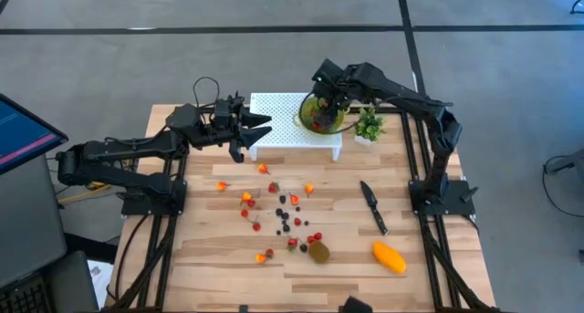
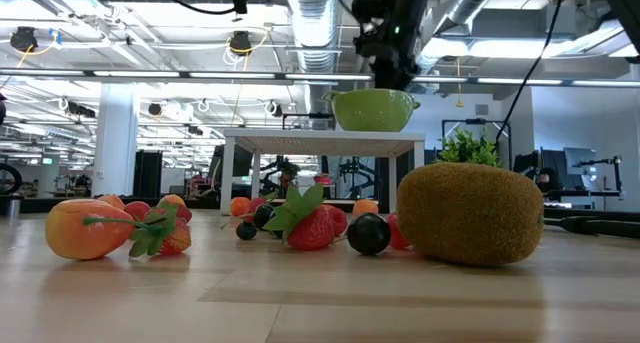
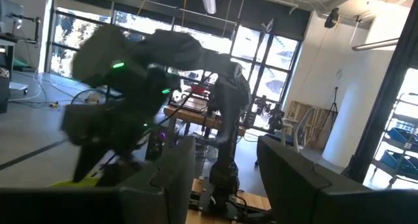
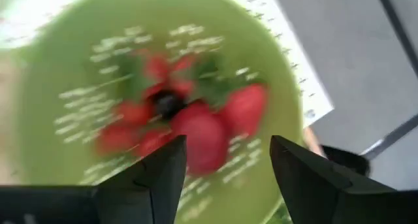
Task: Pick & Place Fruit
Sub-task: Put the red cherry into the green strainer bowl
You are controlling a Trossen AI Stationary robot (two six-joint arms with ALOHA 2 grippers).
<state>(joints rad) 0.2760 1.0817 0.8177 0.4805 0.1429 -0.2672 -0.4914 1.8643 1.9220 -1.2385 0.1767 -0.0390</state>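
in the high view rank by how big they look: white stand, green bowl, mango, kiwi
1. white stand
2. green bowl, partly covered by the right gripper
3. mango
4. kiwi
The bowl sits raised on the stand, so it may look slightly bigger than it is.

Grey floor (image 1: 137, 67), tall windows (image 3: 78, 41), ceiling ducts (image 2: 310, 28), strip lights

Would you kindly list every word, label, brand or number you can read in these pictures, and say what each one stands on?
None can be read.
Green bowl: whitish marks on its inner wall, too blurred to tell whether they are writing or glare.
Monitor at the table's left edge: coloured bands only, no legible characters.
Knife, kiwi, white stand: no markings show.
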